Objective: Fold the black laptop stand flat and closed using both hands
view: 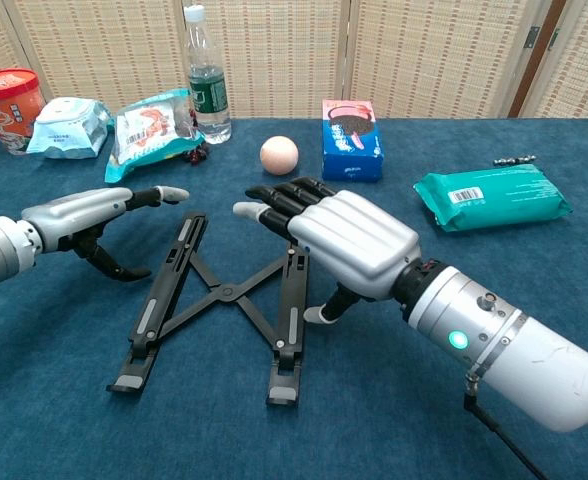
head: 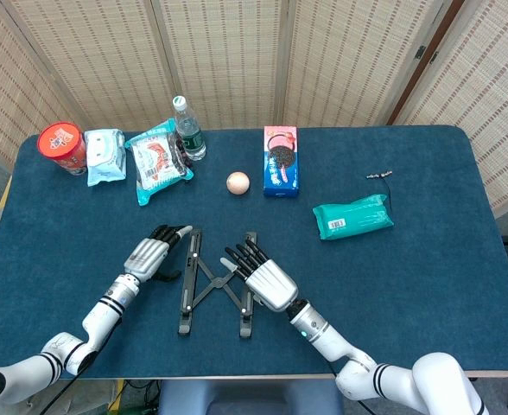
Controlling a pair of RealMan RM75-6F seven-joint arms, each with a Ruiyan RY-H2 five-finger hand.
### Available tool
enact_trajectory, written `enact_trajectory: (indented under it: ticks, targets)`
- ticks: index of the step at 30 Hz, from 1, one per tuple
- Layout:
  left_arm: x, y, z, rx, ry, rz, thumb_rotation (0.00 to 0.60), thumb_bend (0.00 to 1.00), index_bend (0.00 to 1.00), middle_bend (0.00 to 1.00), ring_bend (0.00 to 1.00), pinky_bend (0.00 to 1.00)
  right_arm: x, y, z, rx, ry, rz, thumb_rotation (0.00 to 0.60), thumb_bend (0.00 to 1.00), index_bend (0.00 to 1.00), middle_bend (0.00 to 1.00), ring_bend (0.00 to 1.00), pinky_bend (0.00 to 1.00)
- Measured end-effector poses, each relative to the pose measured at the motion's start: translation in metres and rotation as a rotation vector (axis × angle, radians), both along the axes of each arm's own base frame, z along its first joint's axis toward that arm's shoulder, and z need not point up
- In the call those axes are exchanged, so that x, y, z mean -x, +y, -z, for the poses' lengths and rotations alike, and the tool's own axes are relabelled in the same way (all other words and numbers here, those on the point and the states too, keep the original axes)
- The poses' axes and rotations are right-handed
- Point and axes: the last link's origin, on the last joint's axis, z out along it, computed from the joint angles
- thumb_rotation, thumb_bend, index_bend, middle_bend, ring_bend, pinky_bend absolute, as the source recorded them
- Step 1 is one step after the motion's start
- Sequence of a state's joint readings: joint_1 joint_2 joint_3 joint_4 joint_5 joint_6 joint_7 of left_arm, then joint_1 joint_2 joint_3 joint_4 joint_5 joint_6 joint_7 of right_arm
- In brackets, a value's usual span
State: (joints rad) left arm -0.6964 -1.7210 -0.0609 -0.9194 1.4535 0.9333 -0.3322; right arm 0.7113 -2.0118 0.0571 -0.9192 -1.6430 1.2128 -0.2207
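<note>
Both hands [head: 153, 256] [head: 263, 277] empty, fingers spread beside black laptop stand [head: 212, 283]; labels unreadable.

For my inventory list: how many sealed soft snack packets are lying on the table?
3. A pale blue packet beside the red cup, a shrimp-print packet next to the bottle, and a green packet on the right side.
</note>
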Motion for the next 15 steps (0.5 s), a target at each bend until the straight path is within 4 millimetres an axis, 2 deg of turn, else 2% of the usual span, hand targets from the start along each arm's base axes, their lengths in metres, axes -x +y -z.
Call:
enact_trajectory:
  ticks: [15]
  targets:
    - [-0.0057, 0.0002, 0.0099, 0.009, -0.023, 0.014, 0.600, 0.26, 0.00, 0.05, 0.07, 0.00, -0.0002, -0.0011, 0.0017, -0.001, 0.007, -0.006, 0.600, 0.00, 0.00, 0.00, 0.00, 0.00]
